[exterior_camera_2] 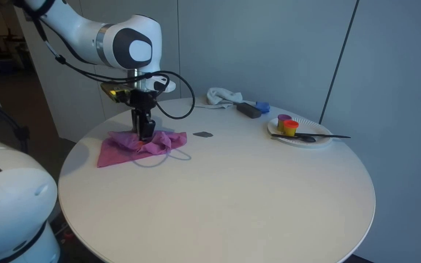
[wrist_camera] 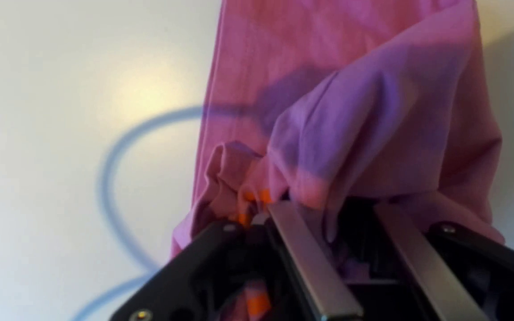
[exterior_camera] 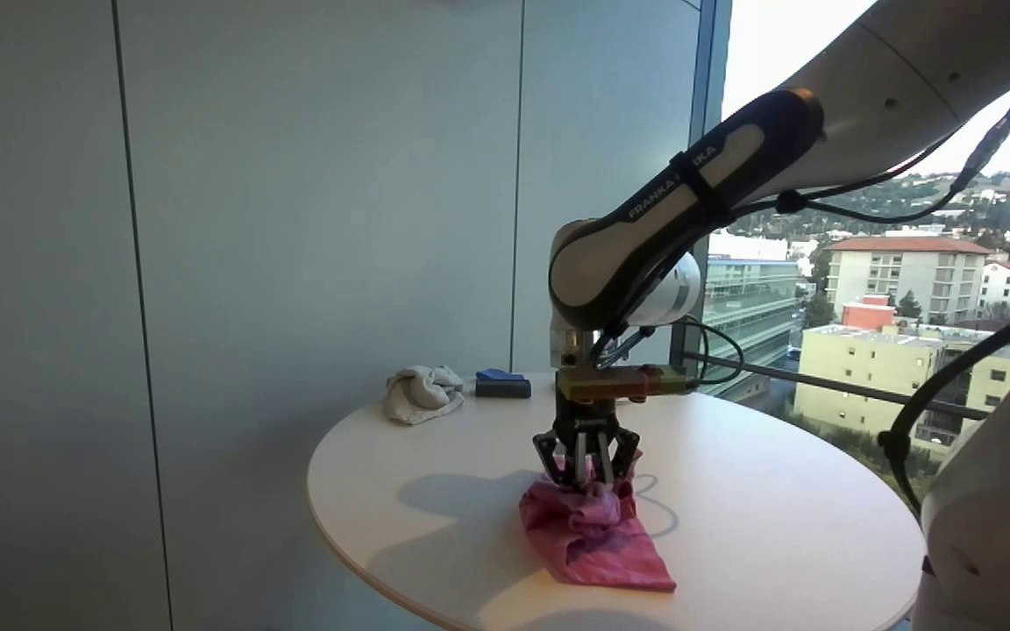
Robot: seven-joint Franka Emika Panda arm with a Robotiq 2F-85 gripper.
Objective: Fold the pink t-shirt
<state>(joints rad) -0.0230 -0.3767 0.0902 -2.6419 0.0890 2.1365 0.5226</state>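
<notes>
In an exterior view the pink t-shirt lies crumpled near the left edge of the worktop, whose near edge is cut off in both exterior views. In the wrist view I lose the t-shirt's flat end off the top of the frame, and the pincer hides much of the bunched end. Collar and sleeves I cannot make out among the folds; an orange patch beside the pincer I cannot identify. Long axis: slants inward from that left edge, slightly toward the far edge, flat end outward, bunched end inward. Pincer points down, tips among the folds, fingers a narrow gap apart with a fold between them; whether they grip it I cannot tell.
</notes>
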